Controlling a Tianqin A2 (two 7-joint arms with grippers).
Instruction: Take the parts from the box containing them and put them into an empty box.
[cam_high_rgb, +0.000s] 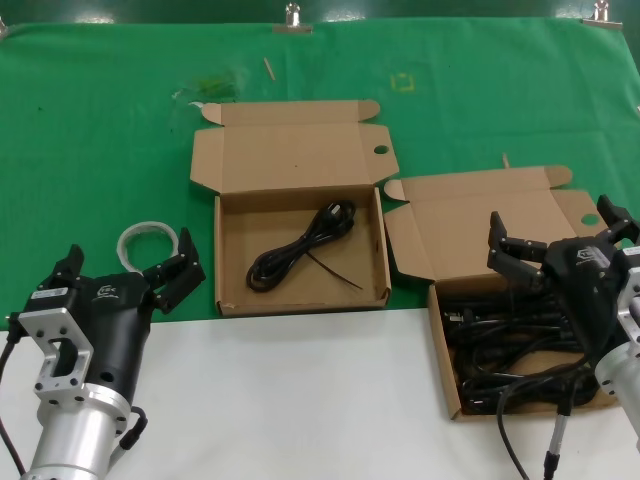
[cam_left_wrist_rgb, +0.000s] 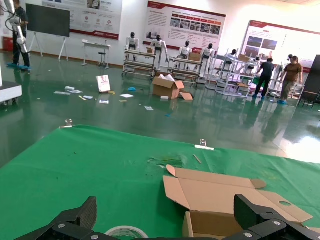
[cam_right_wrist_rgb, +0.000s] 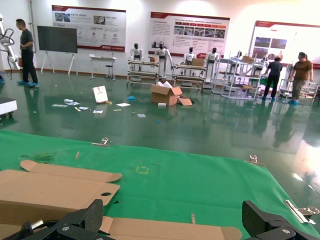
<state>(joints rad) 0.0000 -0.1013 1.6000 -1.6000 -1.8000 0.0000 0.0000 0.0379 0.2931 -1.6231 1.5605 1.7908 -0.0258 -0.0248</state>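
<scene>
1. Hovering over the full box (cam_high_rgb: 447, 375), the right gripper (cam_high_rgb: 553, 240) has jaws spread, grasping nothing.
2. The cables (cam_high_rgb: 505, 350) look limp and tangle-prone; pinch one bundle mid-coil.
3. The left gripper (cam_high_rgb: 125, 272) idles, jaws released.
4. The far box (cam_high_rgb: 300, 215) holds one cable (cam_high_rgb: 300, 250).

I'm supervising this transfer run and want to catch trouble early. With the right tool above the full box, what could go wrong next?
1. The power cables in the right box lie tangled, so the open right tool may lift several at once.
2. That box sits near the table's front edge; a snagged pull might drag it off.
3. The left box already holds one cable; a loose bundle could land draped over its wall.
</scene>
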